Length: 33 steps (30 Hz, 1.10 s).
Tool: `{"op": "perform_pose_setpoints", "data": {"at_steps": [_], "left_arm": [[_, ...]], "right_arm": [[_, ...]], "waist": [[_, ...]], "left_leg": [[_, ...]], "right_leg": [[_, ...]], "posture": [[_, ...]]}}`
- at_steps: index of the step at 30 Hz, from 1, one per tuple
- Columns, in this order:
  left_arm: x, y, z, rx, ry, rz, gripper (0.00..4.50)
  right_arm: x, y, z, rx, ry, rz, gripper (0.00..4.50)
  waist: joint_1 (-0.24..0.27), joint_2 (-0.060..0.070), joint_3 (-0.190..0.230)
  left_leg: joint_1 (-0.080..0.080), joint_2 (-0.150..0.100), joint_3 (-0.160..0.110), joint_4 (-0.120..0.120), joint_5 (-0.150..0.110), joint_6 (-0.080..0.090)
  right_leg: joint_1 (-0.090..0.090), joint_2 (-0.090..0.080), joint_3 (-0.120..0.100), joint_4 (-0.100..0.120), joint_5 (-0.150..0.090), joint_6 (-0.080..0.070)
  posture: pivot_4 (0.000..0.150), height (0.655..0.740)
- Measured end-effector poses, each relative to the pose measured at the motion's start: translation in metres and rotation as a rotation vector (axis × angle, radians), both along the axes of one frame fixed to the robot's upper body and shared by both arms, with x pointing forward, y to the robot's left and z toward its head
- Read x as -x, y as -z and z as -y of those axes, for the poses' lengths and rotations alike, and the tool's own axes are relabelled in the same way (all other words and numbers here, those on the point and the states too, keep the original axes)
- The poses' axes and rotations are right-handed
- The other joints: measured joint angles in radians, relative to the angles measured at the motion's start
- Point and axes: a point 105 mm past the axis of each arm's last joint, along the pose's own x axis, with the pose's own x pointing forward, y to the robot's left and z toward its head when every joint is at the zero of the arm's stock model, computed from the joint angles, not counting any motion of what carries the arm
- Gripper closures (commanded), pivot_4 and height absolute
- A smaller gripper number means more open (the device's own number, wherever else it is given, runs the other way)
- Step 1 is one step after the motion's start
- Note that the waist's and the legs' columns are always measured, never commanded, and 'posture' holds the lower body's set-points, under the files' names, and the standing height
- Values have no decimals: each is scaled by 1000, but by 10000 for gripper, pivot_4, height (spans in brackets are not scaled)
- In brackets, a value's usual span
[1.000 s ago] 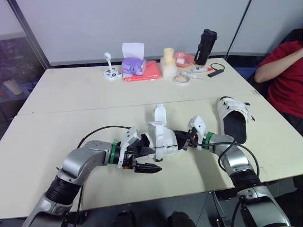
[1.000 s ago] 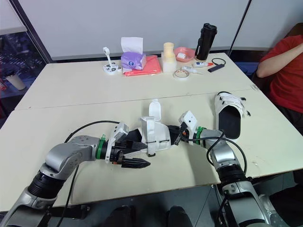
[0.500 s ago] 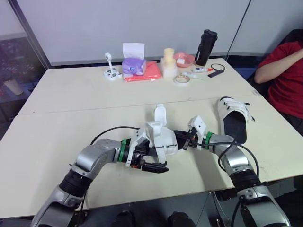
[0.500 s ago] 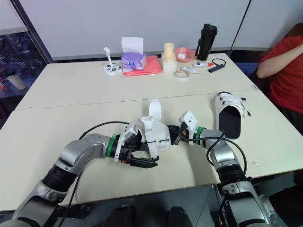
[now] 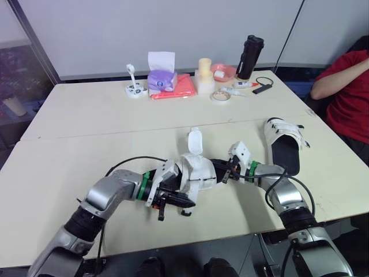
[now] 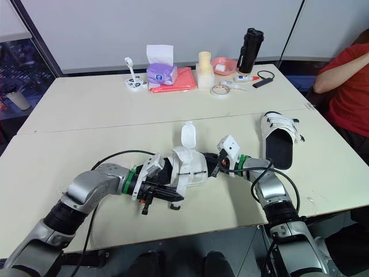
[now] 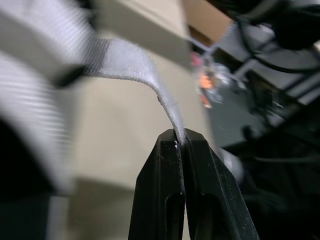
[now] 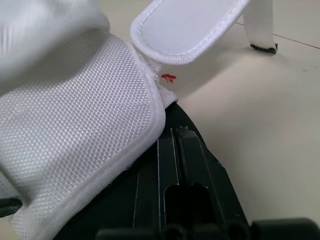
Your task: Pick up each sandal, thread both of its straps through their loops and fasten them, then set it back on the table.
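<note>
Table: I have the long pale table (image 5: 86,115) as my work surface. The clutter sits along its far edge, well away from my arms, so the near half is free for handling.
Person: someone in a red sleeve (image 5: 346,86) sits beyond the right end of the table, apart from the work.
Second sandal: the other sandal (image 5: 285,144) lies flat on the table to my right. Its straps look laid across the upper, so I judge it parked while I work on this one.
Held sandal: the white sandal (image 5: 199,167) is at the centre of the near half, stretched between my two arms just above or on the table; I cannot tell which.
Right gripper: the right gripper (image 8: 175,132) is clamped on the sandal's black sole, right under the mesh upper. I read this as the anchor that keeps the shoe from turning while the other arm pulls.
Left gripper: the left gripper (image 7: 179,136) has its fingers pinched tight on the tip of one strap.
Pulled strap: the strap (image 7: 130,65) bends in a slack curve from the upper to that pinch, probably being drawn towards its loop.
Free strap: the upright strap (image 5: 195,140) stands loose above the upper, not yet fastened.
</note>
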Motion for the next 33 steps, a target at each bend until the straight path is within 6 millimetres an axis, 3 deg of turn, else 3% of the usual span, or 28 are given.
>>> {"op": "perform_pose_setpoints", "data": {"at_steps": [7, 13, 17, 23, 33], "left_arm": [[17, -14, 4, 43, 77, -26, 44138], [16, -36, 9, 151, 61, -89, 44138], [22, -40, 7, 146, 78, -100, 44138], [25, -34, 6, 111, 76, -93, 44138], [20, 4, 20, 20, -1, -39, 44138]], "right_arm": [[0, 0, 0, 0, -1, 1, 45000], [0, 0, 0, 0, -2, 2, 45000], [0, -1, -1, 0, -9, 3, 45000], [0, -1, -1, 0, -11, 4, 45000], [0, -1, 0, 2, -8, 4, 45000]], "waist": [[-1, 0, 0], [-1, 0, 0], [-1, 0, 0], [-1, 0, 1], [1, -1, 0]], "left_leg": [[0, 1, 0, 0, 0, 0], [0, 1, 0, 0, 0, 0], [-1, 1, 0, -1, 0, 0], [-1, 1, 1, -1, 0, 0], [-1, 1, 1, -1, 0, 0]], "right_leg": [[0, 0, 0, 0, 0, 0], [0, 0, 0, 0, 0, 0], [-1, 0, 0, -1, 0, 0], [-2, 0, 0, -1, 0, 0], [-1, 0, 0, -1, 0, 0]], "posture": [[1500, 7400], [1500, 7400], [1500, 7400], [1500, 7400], [1500, 7400]]}}
